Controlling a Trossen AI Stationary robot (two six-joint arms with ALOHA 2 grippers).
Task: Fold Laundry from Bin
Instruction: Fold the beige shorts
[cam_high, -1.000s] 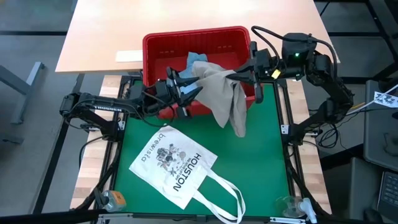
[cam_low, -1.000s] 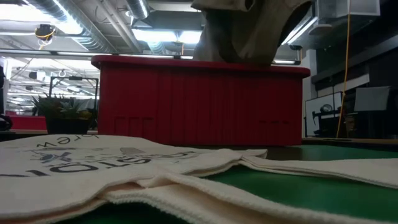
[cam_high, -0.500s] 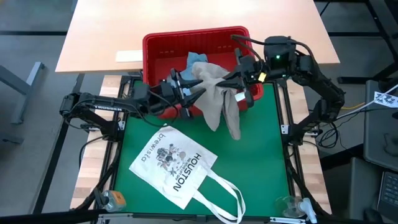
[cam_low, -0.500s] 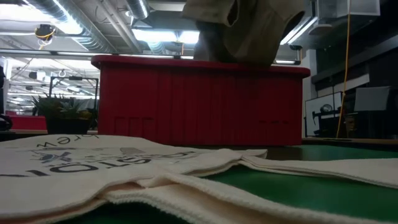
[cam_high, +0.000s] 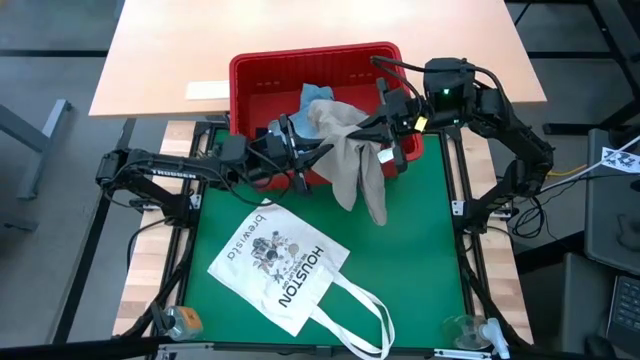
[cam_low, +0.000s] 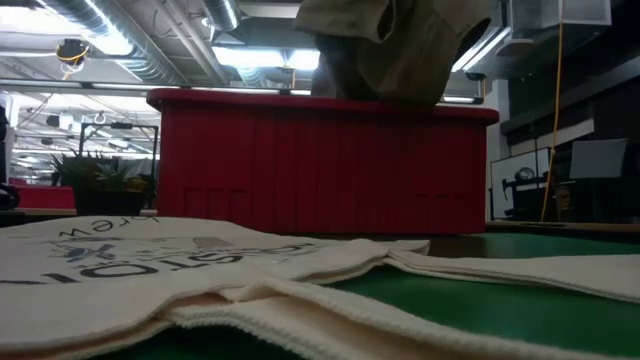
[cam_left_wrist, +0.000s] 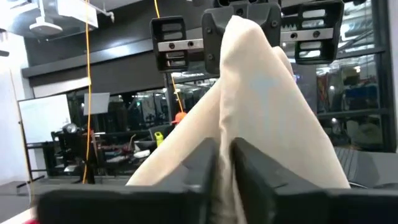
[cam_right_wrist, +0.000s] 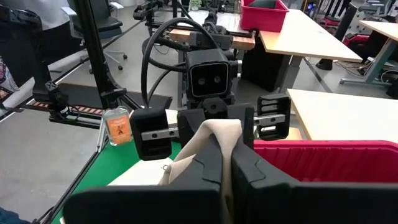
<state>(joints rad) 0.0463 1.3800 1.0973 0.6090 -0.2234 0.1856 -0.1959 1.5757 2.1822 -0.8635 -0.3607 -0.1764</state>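
Green mat (cam_high: 420, 260) below, red bin (cam_high: 260, 75) at far edge. Left gripper (cam_high: 318, 153) pinching beige garment (cam_high: 352, 160); right gripper (cam_high: 375, 127) clamped on same cloth opposite. Garment stretched sideways between them above bin's near rim, loose end hanging toward mat. Both arms reach inward, high.

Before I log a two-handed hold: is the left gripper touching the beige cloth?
Touching. Left wrist view shows the left gripper pinching the beige cloth between its fingers.
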